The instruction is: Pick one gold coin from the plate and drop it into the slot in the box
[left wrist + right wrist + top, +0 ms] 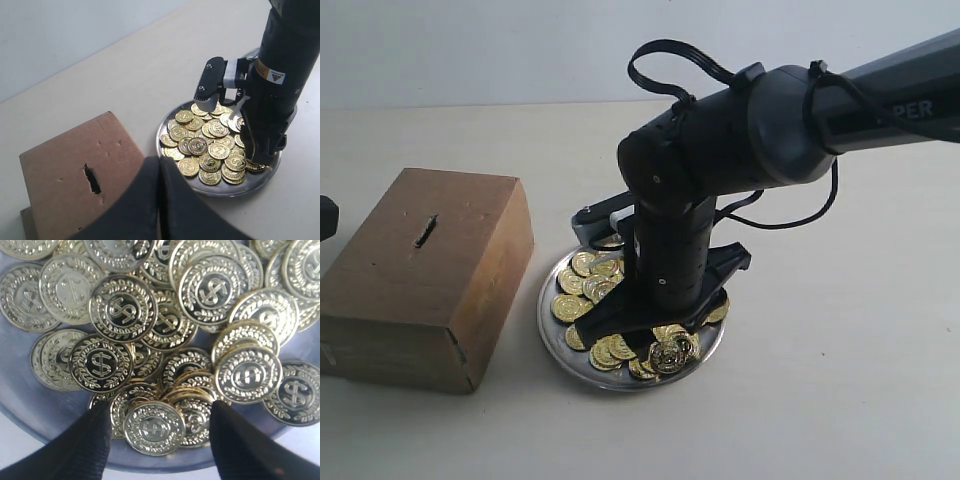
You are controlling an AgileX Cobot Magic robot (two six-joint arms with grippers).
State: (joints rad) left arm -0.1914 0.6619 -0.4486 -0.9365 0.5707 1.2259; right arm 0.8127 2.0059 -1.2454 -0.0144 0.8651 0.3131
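Note:
A silver plate (pixel 552 318) heaped with gold coins (pixel 582 287) sits to the right of the brown box (pixel 420 280), whose top face bears the dark slot (pixel 425 231). My right gripper (pixel 655 345) points down into the plate's near side, open. In the right wrist view its gripper (pixel 159 427) straddles a gold coin (pixel 154 428) near the plate's rim (pixel 45 417), both fingers apart from it. My left gripper (pixel 160 172) is shut and holds nothing, hovering near the box (pixel 60 165) and slot (pixel 91 179), beside the plate (pixel 260 181).
The box and plate rest on a pale tabletop (pixel 840 380). The right arm (pixel 800 110) reaches in from the upper right over the plate. A dark part (pixel 326 216) shows at the left edge behind the box.

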